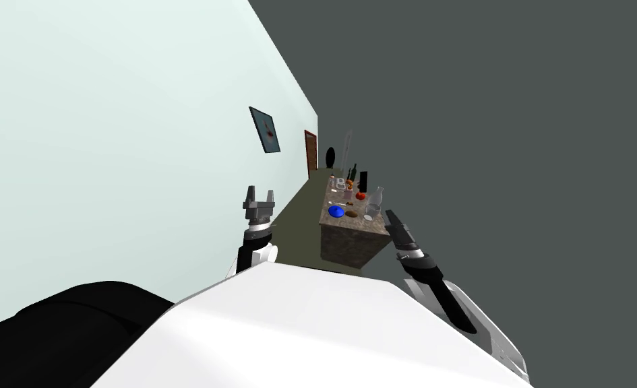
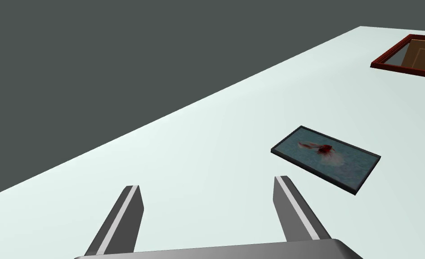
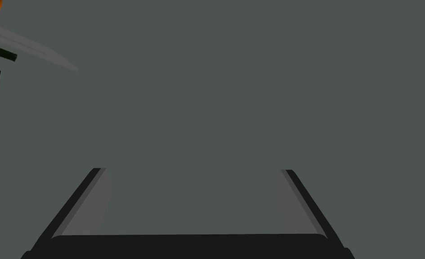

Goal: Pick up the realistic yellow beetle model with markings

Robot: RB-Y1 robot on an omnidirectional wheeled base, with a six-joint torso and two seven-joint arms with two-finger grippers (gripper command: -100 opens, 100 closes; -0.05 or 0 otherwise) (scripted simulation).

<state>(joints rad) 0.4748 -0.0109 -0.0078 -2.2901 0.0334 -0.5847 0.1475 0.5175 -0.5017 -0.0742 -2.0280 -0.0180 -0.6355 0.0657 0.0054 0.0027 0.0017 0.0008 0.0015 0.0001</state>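
A small table with a mottled stone-like top (image 1: 350, 232) stands ahead against the dark grey wall. A small brownish-yellow oval thing (image 1: 351, 214), which may be the beetle, lies near its front edge, between a blue dish (image 1: 336, 211) and a clear bottle (image 1: 374, 202). My right gripper (image 1: 389, 217) hangs just right of the table's front corner, fingers open (image 3: 193, 171) and empty. My left gripper (image 1: 259, 195) is raised to the left of the table, well short of it, open (image 2: 207, 182) and empty.
Farther back on the table are a red thing (image 1: 360, 196), an orange thing (image 1: 349, 184), dark bottles (image 1: 352, 172) and a black box (image 1: 363, 180). A pale wall runs along the left, with a brown door (image 1: 311, 153). A black rounded shape (image 1: 74, 316) lies low on my left.
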